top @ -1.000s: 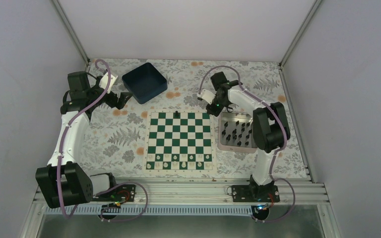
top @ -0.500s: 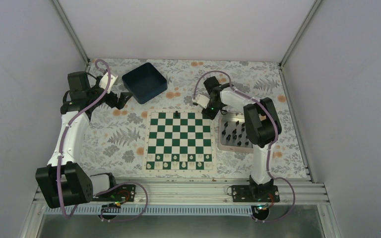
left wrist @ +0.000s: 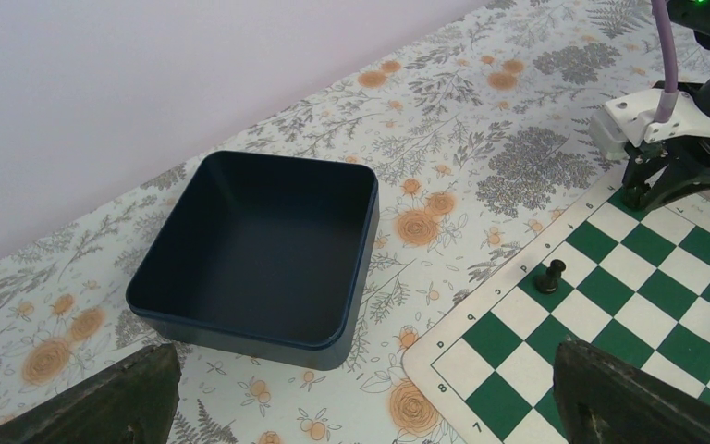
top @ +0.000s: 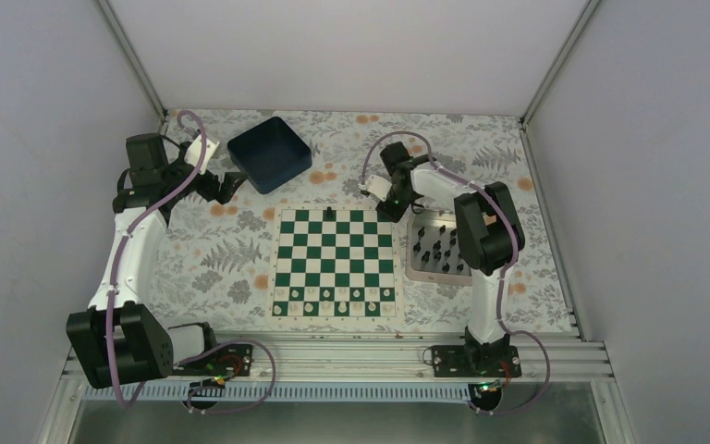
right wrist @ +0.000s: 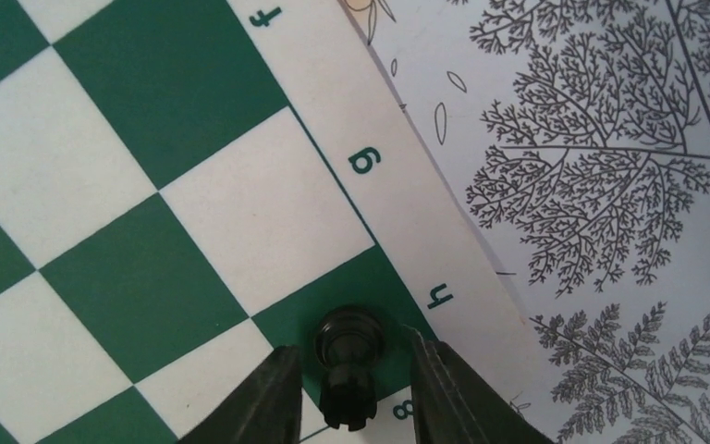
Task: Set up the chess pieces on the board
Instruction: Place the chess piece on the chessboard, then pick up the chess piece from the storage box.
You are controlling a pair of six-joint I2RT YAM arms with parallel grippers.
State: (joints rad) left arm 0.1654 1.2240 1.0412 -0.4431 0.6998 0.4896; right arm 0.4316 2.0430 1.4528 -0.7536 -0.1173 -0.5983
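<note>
Right claw [right wrist: 349, 393] narrow around 1 small black chess piece [right wrist: 348, 356] at green-and-white chessboard [right wrist: 148, 231] corner square, can't tell if clamped; left claw [left wrist: 365, 375] wide.

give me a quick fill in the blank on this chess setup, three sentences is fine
1. The right gripper has a black piece between its fingers over a ___ corner square of the board.
2. The silver tray lies to the ___ of the board.
3. The left gripper hovers by the dark blue bin with its jaws ___.

Missing words: green; right; open
</note>
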